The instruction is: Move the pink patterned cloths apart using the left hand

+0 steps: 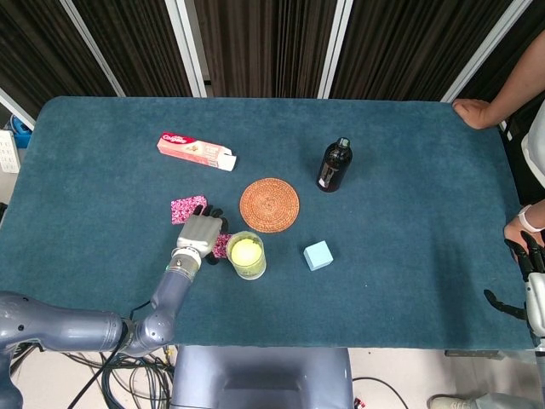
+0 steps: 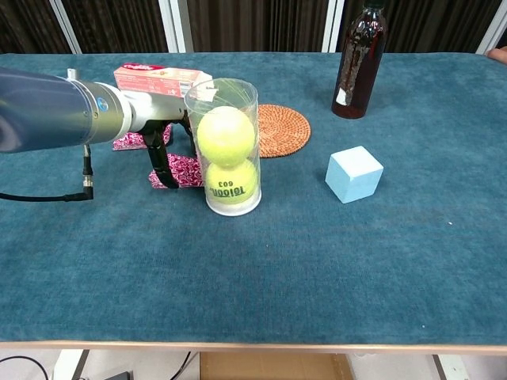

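Observation:
One pink patterned cloth (image 1: 183, 209) (image 2: 129, 141) lies flat on the blue table, left of the woven coaster. The second pink cloth (image 1: 221, 246) (image 2: 184, 171) lies under the fingers of my left hand (image 1: 201, 234) (image 2: 164, 146), pushed up against the clear tube of tennis balls (image 1: 245, 255) (image 2: 227, 148). The left hand presses down on this cloth with fingers pointing at the table. A strip of bare table shows between the two cloths. My right hand (image 1: 532, 285) hangs at the table's right edge, off the table, fingers apart and holding nothing.
A toothpaste box (image 1: 197, 151) lies at the back left. A round woven coaster (image 1: 269, 204), a dark bottle (image 1: 335, 164) and a light blue cube (image 1: 318, 255) stand to the right. A person's hands (image 1: 475, 112) rest at the right edge.

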{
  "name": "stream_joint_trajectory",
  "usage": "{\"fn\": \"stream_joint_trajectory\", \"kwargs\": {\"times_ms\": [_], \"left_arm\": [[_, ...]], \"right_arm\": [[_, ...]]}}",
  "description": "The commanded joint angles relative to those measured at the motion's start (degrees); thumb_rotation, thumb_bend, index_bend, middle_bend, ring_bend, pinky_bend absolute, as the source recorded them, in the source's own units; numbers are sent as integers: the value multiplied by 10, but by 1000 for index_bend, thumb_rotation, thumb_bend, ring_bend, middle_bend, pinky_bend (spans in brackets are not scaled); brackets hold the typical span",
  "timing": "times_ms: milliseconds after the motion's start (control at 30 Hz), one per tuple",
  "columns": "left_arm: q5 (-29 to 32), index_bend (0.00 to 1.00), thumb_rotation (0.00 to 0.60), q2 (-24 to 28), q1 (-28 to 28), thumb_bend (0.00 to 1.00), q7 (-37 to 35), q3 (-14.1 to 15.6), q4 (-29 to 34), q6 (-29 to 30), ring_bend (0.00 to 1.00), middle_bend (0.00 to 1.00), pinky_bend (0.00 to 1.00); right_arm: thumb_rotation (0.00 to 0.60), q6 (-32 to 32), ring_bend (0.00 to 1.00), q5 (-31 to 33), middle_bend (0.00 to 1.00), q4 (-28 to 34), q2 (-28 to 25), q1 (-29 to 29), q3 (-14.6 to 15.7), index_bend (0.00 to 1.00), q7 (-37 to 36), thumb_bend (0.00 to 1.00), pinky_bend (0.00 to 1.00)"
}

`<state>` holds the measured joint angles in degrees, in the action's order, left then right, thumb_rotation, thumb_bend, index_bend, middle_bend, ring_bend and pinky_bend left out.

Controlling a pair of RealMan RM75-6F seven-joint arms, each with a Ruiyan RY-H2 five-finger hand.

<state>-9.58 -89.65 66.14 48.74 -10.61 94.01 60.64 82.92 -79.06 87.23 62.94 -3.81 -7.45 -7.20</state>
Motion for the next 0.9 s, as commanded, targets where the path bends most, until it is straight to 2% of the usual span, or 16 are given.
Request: {"fn": "stream_joint_trajectory", "kwargs": {"times_ms": [33, 233, 500, 600, 733, 900], "left_arm": [[1, 364, 600, 1, 1, 149, 2, 0, 1, 1, 0, 168, 0], [-13, 366, 600, 8, -2, 149, -6, -6, 11, 12, 0, 169, 0], [-71, 372, 600, 38, -17, 149, -34, -24, 14, 47, 0, 171, 0], [-49, 354, 600, 54, -21, 141, -44, -38, -1, 26, 0, 164, 0], [28, 340, 600, 73, -12, 121, -27, -53, -41, -12, 0, 152, 0], [86, 340, 600, 86, -10, 121, -12, -54, -80, -48, 0, 150, 0]], "right_arm": [[600, 1, 74, 0, 11, 0, 0, 0, 0, 132, 0, 182, 193], [600, 1, 74, 1, 11, 0, 0, 1, -1, 131, -1, 182, 193], [600, 0, 74, 3, 11, 1, 0, 1, -1, 132, 0, 182, 193], [600, -2, 74, 3, 11, 2, 0, 0, -1, 132, 4, 183, 193], [600, -9, 74, 6, 11, 1, 2, -3, 0, 132, 9, 182, 193], [600, -12, 74, 6, 11, 1, 4, -5, 0, 132, 15, 183, 193]]}}
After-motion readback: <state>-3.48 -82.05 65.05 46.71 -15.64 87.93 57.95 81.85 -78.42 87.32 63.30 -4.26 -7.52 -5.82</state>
